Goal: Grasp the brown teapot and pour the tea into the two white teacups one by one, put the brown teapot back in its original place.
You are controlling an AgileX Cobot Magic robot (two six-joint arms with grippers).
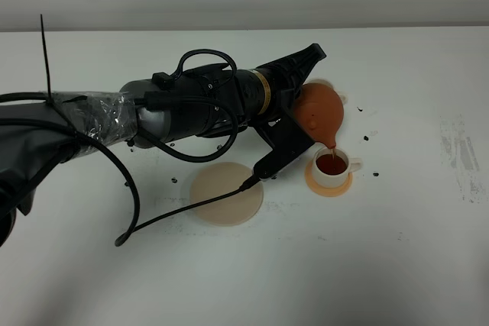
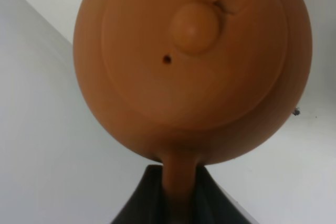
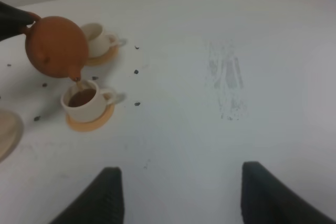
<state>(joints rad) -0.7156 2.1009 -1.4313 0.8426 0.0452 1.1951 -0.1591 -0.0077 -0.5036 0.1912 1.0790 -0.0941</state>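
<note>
Brown teapot [image 1: 319,112] shows its lid knob [image 2: 194,27] at left wrist.

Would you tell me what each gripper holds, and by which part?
Left gripper: the teapot, by its handle. Right gripper: open, holding nothing.

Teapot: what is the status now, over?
Left gripper shut on teapot handle; right gripper open, empty. Teapot tilted, pouring into near cup. Far cup behind teapot. Nothing blocks the spout.
</note>
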